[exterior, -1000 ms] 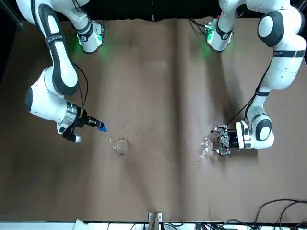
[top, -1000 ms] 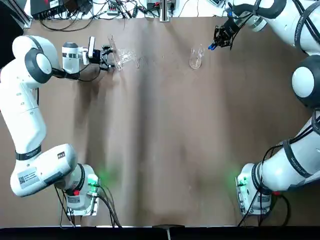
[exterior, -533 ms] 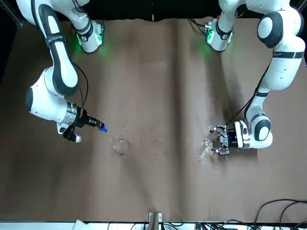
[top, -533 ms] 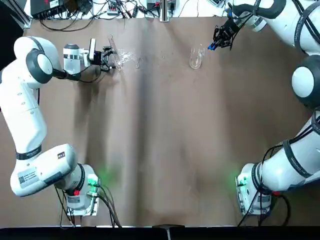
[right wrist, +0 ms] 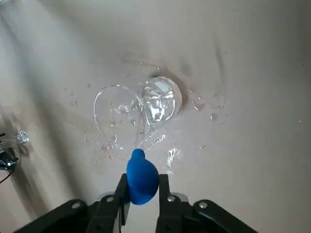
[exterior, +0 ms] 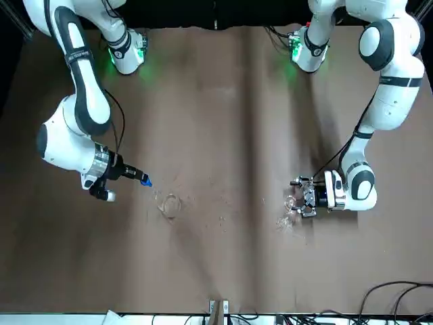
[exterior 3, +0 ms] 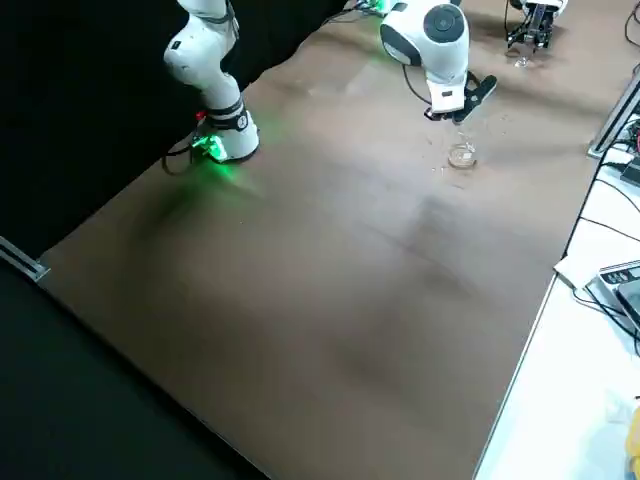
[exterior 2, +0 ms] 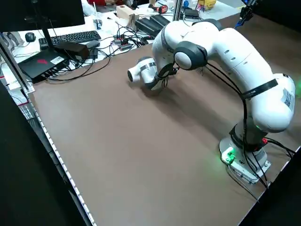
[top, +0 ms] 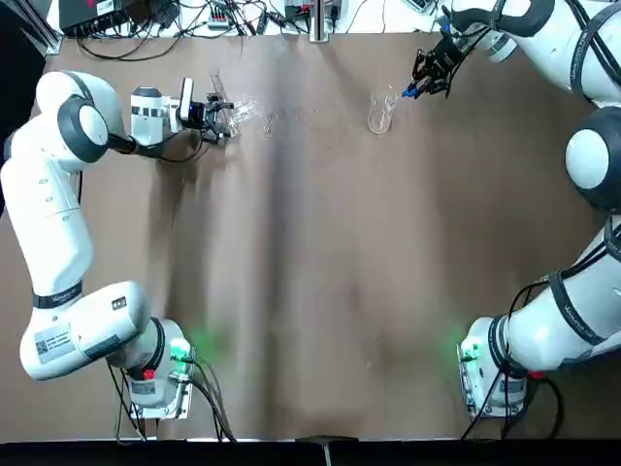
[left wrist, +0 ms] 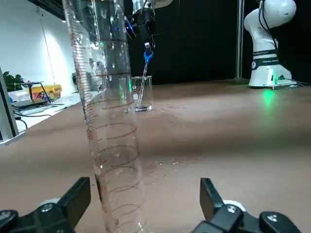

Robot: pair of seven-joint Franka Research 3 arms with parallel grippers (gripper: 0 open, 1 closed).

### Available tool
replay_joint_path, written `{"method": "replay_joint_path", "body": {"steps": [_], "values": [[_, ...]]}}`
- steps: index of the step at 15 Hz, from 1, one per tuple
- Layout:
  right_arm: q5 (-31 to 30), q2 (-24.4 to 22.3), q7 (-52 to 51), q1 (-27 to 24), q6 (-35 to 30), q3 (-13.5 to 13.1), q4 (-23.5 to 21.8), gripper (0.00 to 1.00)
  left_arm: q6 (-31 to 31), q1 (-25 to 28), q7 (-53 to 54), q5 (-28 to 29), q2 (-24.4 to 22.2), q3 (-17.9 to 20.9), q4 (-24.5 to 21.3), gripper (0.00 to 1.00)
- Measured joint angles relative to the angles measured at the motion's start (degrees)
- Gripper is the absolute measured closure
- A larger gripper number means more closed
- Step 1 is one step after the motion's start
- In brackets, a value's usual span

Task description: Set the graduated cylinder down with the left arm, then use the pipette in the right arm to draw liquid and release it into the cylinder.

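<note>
Graduated cylinder (left wrist: 109,141) is standing upright on the brown table (top: 330,272) at its far left, between the left gripper's (left wrist: 146,213) widely spread fingers. Right gripper (right wrist: 142,191) is pinching the pipette's (right wrist: 142,177) blue bulb, its tip dipping into the beaker (top: 379,110).

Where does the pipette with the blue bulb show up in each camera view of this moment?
Top: thin clear pipette with blue bulb, far right, above the short clear beaker.
Front, left of centre.
Left side, top right corner.
Right side: upper right, in the right gripper, over the beaker.
Left wrist, background, over beaker.
Right wrist, between the right gripper fingers.
Shared landmark: the beaker.
</note>
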Motion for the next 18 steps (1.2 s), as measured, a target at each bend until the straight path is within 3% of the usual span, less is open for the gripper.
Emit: {"method": "replay_joint_path", "body": {"steps": [2,4,9,11,12,13,18], "values": [[0.00,0.00,0.00,0.00,0.00,0.00,0.00,0.72,-0.04,0.02,-0.14,-0.06,0.00,-0.01,0.08,0.01],[0.00,0.01,0.00,0.01,0.00,0.00,0.00,0.72,-0.55,0.21,-0.94,-0.11,0.00,-0.01,0.15,0.14],[0.00,0.01,0.00,0.03,0.00,0.00,0.00,0.72,-1.09,1.06,-3.79,-0.23,-0.13,-0.01,0.43,0.26],[0.00,0.01,0.00,0.03,-0.01,0.00,0.00,0.72,-1.76,2.15,-4.27,-0.23,-0.20,0.00,0.45,0.49],[0.00,0.01,0.00,0.03,-0.01,0.00,0.00,0.72,-2.10,2.43,-4.27,-0.23,-0.21,0.00,0.45,0.49],[0.00,0.01,0.00,0.03,-0.01,0.00,0.01,0.72,-2.23,2.58,-4.26,-0.23,-0.22,0.00,0.46,0.56],[0.00,0.02,0.00,0.03,0.00,0.00,0.20,0.72,-2.28,2.20,-4.26,-0.23,-0.25,-0.14,0.60,0.59]]}}
